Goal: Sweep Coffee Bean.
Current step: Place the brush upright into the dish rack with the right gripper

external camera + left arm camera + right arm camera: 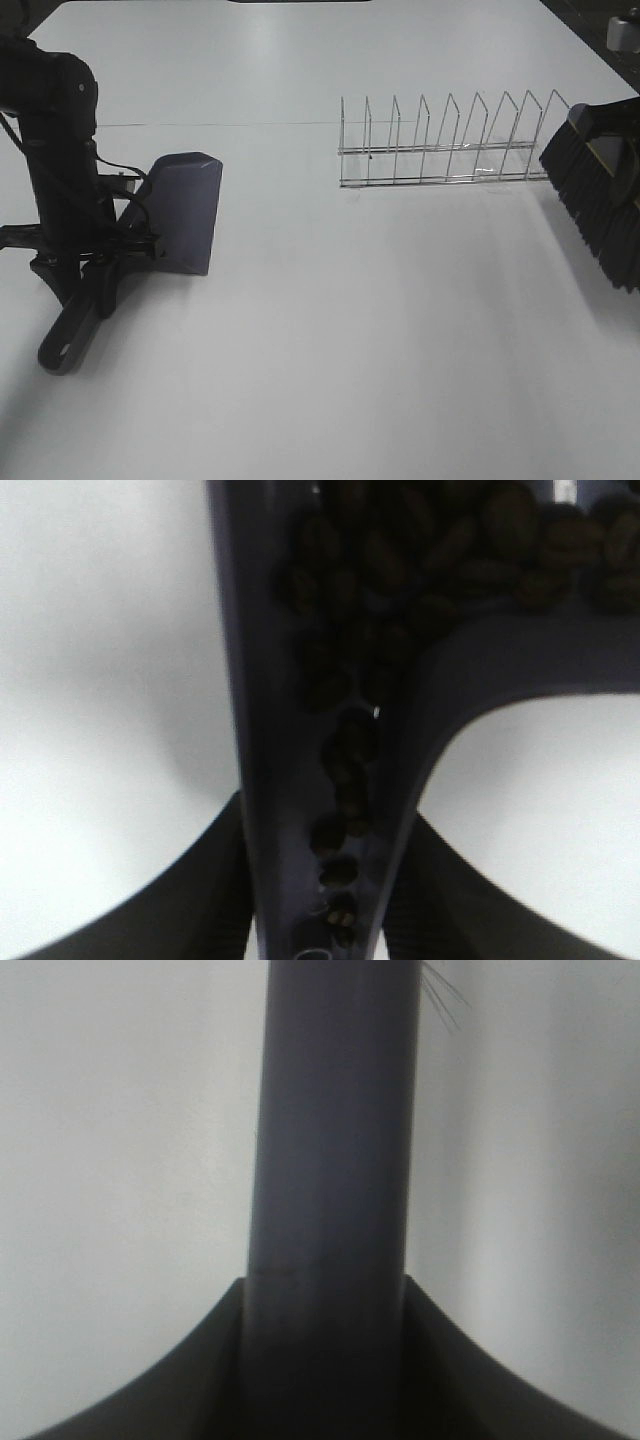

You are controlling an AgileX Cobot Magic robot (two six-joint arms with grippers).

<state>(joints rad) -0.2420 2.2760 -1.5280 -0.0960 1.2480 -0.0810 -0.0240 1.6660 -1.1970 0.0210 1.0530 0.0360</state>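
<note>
The left gripper (326, 815) is clamped on the handle of the purple dustpan (188, 212), its jaws pressed against both sides of the handle at the bottom of the wrist view. The coffee beans (420, 560) lie inside the dustpan. They are heaped across the top of that view and trail in a line down the handle's channel toward the bottom centre. In the high view the dustpan is at the left middle of the white table (350, 350), its handle running to the lower left. The right gripper (325, 1285) is closed around the dark handle of the brush (598, 200). The brush's black bristles hang at the right edge, just beside the right end of the wire rack (440, 140) at upper right.
</note>
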